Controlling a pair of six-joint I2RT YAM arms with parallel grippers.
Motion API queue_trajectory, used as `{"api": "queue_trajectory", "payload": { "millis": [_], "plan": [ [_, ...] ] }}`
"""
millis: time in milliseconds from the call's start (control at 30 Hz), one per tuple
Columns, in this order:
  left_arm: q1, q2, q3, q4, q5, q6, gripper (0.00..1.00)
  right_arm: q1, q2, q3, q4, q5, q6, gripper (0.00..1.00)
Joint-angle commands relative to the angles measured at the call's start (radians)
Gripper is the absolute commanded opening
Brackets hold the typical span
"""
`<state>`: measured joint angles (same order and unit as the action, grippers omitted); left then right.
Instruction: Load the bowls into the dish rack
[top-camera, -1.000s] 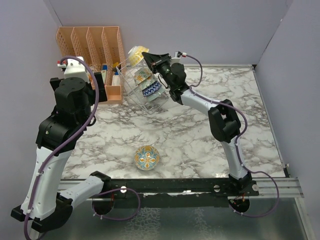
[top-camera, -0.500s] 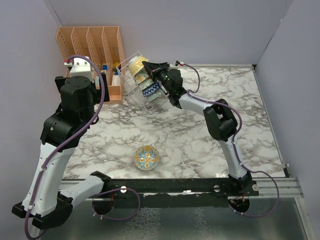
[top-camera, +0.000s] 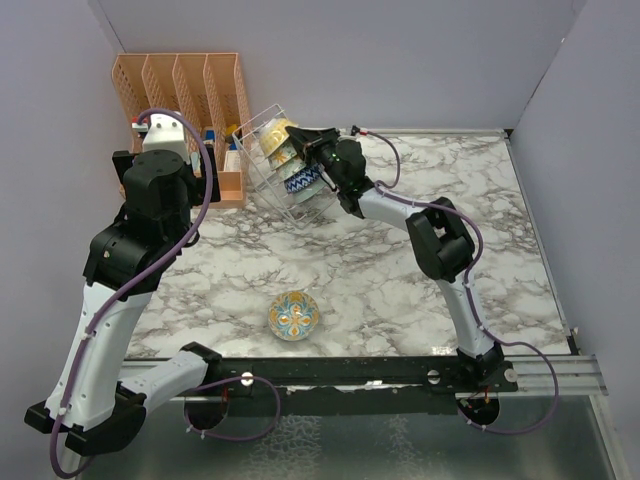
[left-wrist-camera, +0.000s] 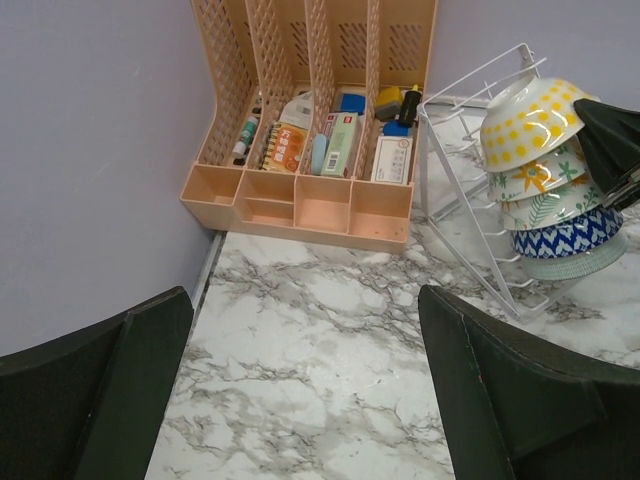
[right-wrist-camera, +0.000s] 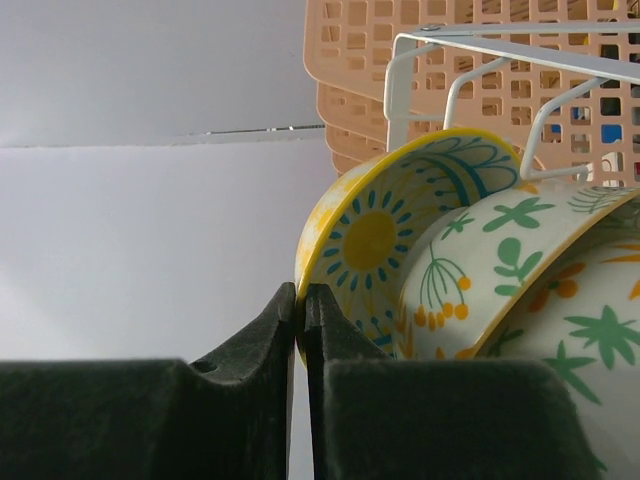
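Marble table, and the dish rack sits tipped at the back with bowls nested in it. Right gripper is at the rack's top end, fingers pinched on the rim of the sun bowl. Left gripper hangs left of the rack, fingers wide, empty. One flower bowl sits well in front of the rack.

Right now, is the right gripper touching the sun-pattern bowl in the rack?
Yes. In the right wrist view the right gripper, shut, pinches the rim of the sun-pattern bowl.
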<state>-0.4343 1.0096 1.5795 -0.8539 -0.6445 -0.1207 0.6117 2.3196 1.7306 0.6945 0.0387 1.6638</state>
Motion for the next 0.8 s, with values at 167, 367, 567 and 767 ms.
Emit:
{"api": "queue_trajectory", "payload": {
  "millis": [167, 367, 567, 767],
  "plan": [
    [-0.009, -0.006, -0.001, 0.021, -0.024, 0.015, 0.99, -0.01, -0.007, 0.01, -0.072, -0.01, 0.028, 0.27],
    [-0.014, -0.008, -0.001, 0.022, -0.025, 0.015, 0.99, -0.009, -0.075, -0.066, -0.112, -0.003, 0.06, 0.36],
    [-0.018, -0.006, 0.003, 0.024, -0.027, 0.017, 0.99, -0.011, -0.136, -0.163, -0.113, -0.011, 0.085, 0.38],
    [-0.022, -0.011, 0.001, 0.018, -0.03, 0.017, 0.99, -0.017, -0.193, -0.225, -0.104, -0.02, 0.075, 0.38]
  ]
}}
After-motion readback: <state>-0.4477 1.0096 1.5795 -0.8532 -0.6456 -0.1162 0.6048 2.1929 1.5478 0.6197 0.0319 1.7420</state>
